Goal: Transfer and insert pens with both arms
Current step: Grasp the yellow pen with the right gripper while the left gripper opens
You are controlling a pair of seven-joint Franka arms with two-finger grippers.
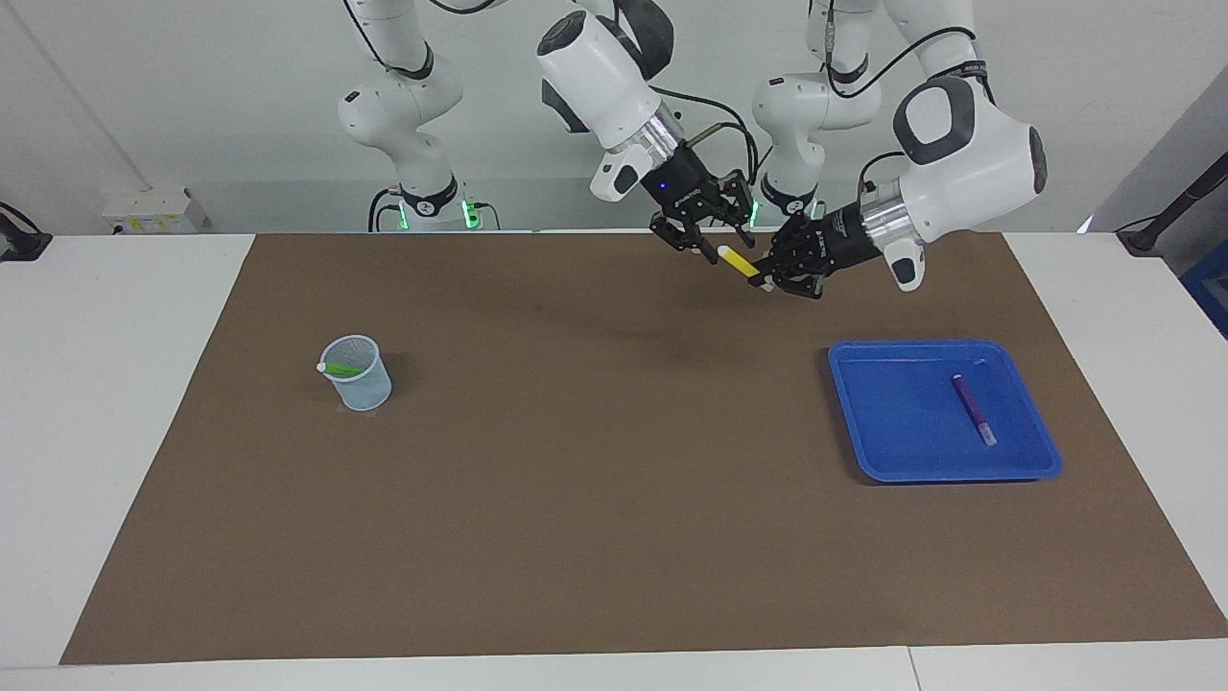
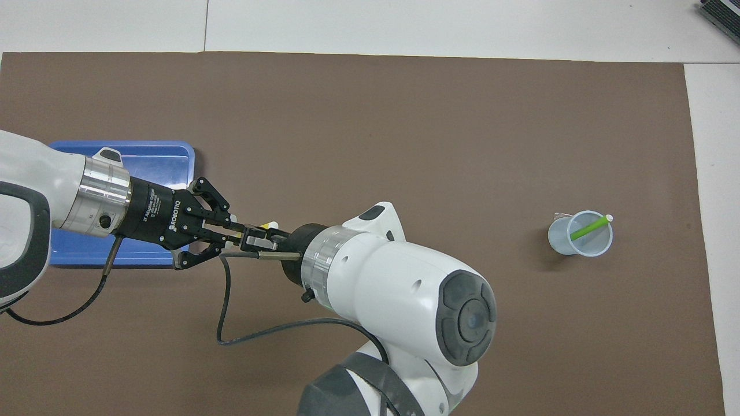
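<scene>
Fingers of my left gripper (image 1: 765, 276) clamp the yellow pen (image 1: 737, 260) above the mat (image 1: 595, 499); my right gripper (image 1: 715, 242) spreads around its free tip.

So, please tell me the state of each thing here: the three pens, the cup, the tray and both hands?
Yellow pen: in the air, held by the left hand.
Green pen: leaning inside the cup.
Purple pen: lying flat in the tray.
Cup: upright on the mat.
Tray: flat on the mat.
Left hand: shut on the yellow pen.
Right hand: open, at the pen's free end.
</scene>
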